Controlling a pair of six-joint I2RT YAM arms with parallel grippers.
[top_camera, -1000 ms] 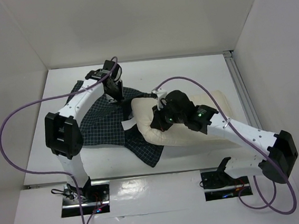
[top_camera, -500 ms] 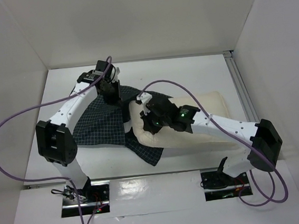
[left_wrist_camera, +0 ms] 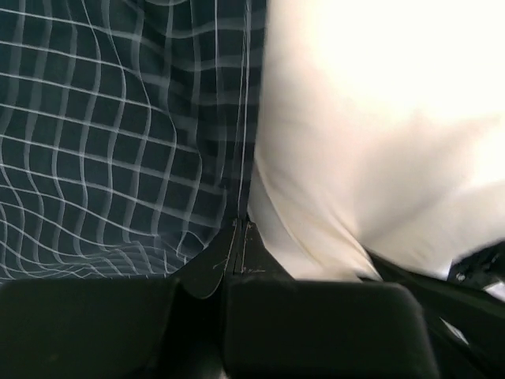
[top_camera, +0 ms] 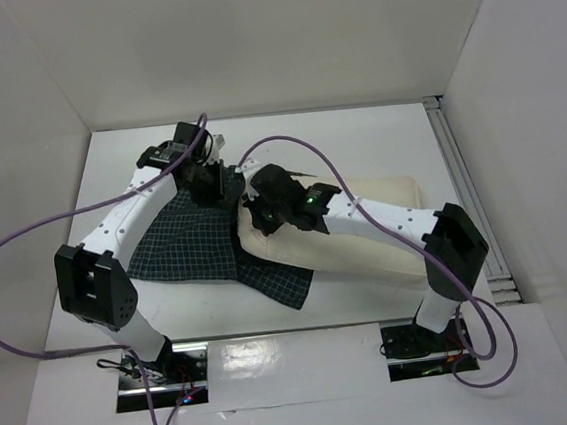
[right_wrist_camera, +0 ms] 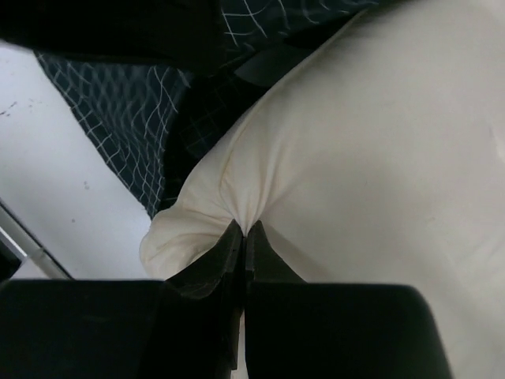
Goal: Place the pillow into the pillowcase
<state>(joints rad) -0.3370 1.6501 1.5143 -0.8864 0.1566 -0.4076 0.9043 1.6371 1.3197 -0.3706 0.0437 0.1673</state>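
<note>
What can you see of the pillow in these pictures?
The pillow is a plump cream cushion of plain soft fabric, lying on the right half of the table with its left end lifted. Its left end is held up over the checked pillowcase, most of it outside. The right hand is shut on a pinch of its fabric there.

The overhead camera looks down from above and behind my bases, far enough back to hold the whole table [top_camera: 356, 130]. My left wrist camera sits just behind my left gripper [left_wrist_camera: 239, 237], close against the pillowcase [left_wrist_camera: 118, 134] and pillow [left_wrist_camera: 379, 118]. My right wrist camera looks past my right gripper [right_wrist_camera: 243, 235], equally close. All three views share where pillow meets pillowcase.
</note>
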